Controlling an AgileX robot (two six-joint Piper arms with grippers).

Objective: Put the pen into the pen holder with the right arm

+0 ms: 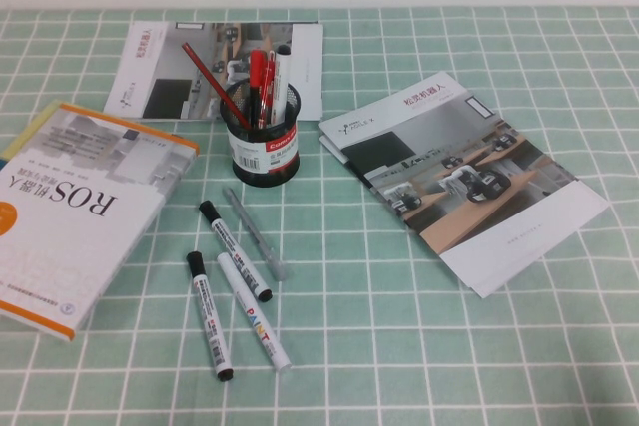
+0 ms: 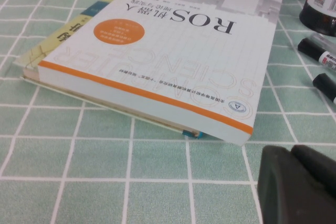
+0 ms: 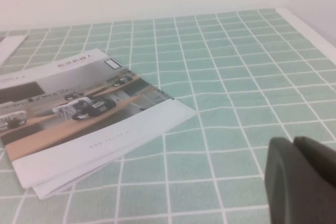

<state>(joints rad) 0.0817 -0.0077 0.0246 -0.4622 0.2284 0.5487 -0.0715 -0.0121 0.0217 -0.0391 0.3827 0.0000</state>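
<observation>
Green-checked cloth covers the counter [image 1: 479, 346]. At its middle stands the pen holder [image 1: 262, 152], with the pen [image 1: 207, 75] already in it, leaning out toward the robot's left. The left gripper [image 2: 299, 184] hovers low beside a ROS book [image 2: 157, 51]; its fingers are together. The right gripper [image 3: 302, 182], fingers together and empty, hangs near a brochure stack [image 3: 79, 114].
</observation>
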